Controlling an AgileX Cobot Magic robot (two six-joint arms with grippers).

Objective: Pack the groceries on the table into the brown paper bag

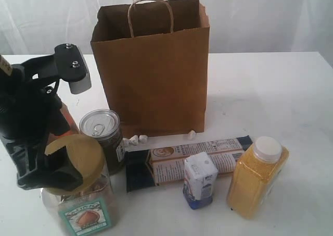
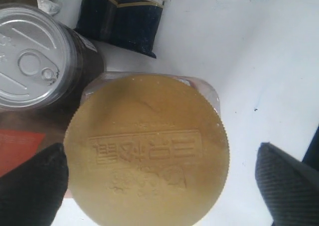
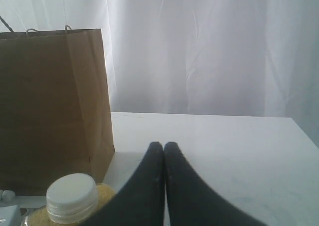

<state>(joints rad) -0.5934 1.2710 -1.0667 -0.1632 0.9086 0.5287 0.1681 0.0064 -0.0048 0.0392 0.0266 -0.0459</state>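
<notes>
My left tool [image 2: 159,151] straddles the clear jar with tan lid [image 1: 83,210], fingers [image 2: 30,191] apart.
I'd judge it heavy, rigid, slick; grip the ribbed lid rim. My right tool [image 3: 164,151] is pinched together.

Left arm [image 1: 28,111], matte black moulded housing with a flat bracket [image 1: 70,59] carrying two silver screws [image 1: 75,64] (a pale translucent cover [image 1: 80,82] adjoins it); left fingers [image 2: 286,178] show a fine woven texture, while right fingers [image 3: 189,191] are smooth, black and tapered to rounded tips.
</notes>
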